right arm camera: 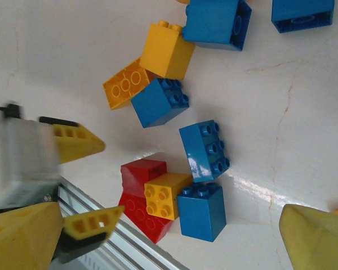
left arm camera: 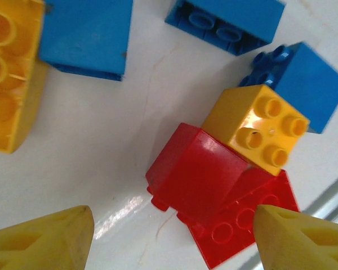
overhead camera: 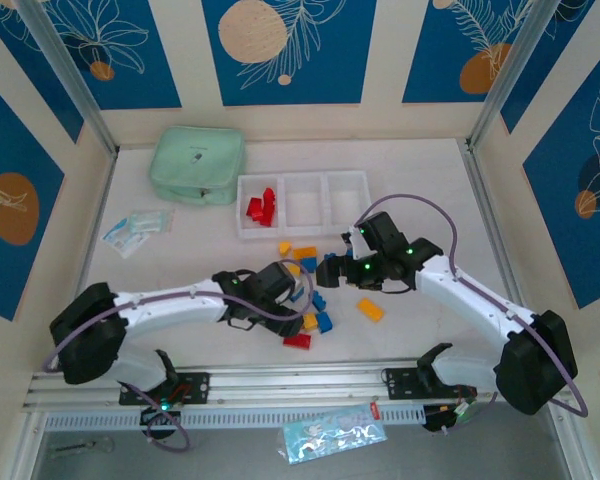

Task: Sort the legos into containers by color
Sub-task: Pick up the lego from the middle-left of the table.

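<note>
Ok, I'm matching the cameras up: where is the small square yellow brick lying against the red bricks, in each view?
Top external: the yellow brick sits just below centre, up and right of the red bricks.
Left wrist: right of centre, overlapping the red bricks.
Right wrist: lower centre, between the red bricks and a blue brick.
Shared landmark: the red bricks, beside it in every view.

Legible text, numbers, brands: none.

- Mint-green pouch (overhead camera: 196, 165): small dark mark on top face, too small to read.
- Clear packet (overhead camera: 135, 230), on desk (overhead camera: 430, 200) left of pouch: bluish print, illegible.
- Blue-patterned packet (overhead camera: 333, 437), in front of near rail (overhead camera: 280, 385): lettering not resolvable.
- Yellow brick (left arm camera: 256, 128): stud tops close up, no lettering made out.
</note>
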Available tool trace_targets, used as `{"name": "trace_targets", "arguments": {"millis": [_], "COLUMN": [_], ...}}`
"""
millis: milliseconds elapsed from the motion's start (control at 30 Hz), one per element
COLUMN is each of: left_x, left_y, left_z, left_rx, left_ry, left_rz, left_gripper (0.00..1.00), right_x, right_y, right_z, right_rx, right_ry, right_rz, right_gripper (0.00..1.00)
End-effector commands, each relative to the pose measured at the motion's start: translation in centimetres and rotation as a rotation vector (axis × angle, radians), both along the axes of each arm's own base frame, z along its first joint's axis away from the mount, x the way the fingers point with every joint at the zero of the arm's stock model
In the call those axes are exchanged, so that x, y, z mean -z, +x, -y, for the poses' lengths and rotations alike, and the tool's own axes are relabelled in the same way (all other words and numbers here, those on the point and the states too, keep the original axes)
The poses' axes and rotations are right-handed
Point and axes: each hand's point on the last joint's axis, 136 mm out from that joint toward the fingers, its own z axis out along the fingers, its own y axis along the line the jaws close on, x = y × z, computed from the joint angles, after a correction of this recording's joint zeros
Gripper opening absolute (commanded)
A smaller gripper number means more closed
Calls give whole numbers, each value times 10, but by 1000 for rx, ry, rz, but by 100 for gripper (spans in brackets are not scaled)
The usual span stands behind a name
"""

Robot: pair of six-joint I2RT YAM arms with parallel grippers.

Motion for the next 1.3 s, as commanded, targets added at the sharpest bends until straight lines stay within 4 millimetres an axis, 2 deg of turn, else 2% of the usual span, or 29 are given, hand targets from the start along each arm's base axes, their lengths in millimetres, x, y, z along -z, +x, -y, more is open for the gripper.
{"name": "trace_targets", "arguments": {"millis": [0,300,633,967,1267], "left_x": [-1,17,27,17,-12], "left_y": [10,19,18,24,42], "left_z": [14,21,14,7,-6], "left_rx": [72,117,116,92,0], "left_ry": [14,71,95,87,27], "left_rz": [75,107,110,157,229], "left_gripper": [75,75,51,30,22], "right_x": [-6,-7,-7,-9,-27], "right_y": [-2,0,-5,-11,-18], "right_z": [3,4,4,-3,-19], "right_rx": [14,23,8,-23,-106], "right_ry": [17,29,38,68,119], "right_rz": [5,8,-4,-13,41], "right_gripper": [99,99,99,99,99]}}
